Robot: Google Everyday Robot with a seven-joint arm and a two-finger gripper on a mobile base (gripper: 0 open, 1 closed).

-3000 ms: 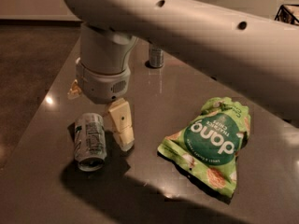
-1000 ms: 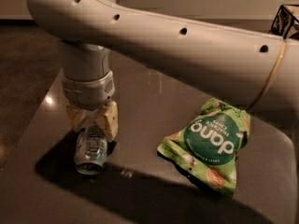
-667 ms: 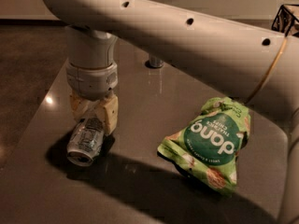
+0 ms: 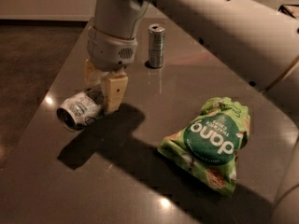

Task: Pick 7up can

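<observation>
The 7up can (image 4: 77, 109), silver-white with green markings, lies on its side, tilted, with its open end toward the lower left. My gripper (image 4: 102, 91) is shut on the can's upper part, one cream finger (image 4: 113, 92) in front and the other behind. The can hangs above the dark table (image 4: 140, 181) near its left edge and casts a shadow below it. The grey arm reaches in from the upper right.
A taller, slim silver-grey can (image 4: 156, 45) stands upright at the back of the table. A green snack bag (image 4: 210, 142) lies at the right. The table's left edge drops to a dark floor (image 4: 28, 59).
The gripper closed on the lying can and lifted it up and toward the back; the can now hangs tilted in the fingers above the table.
</observation>
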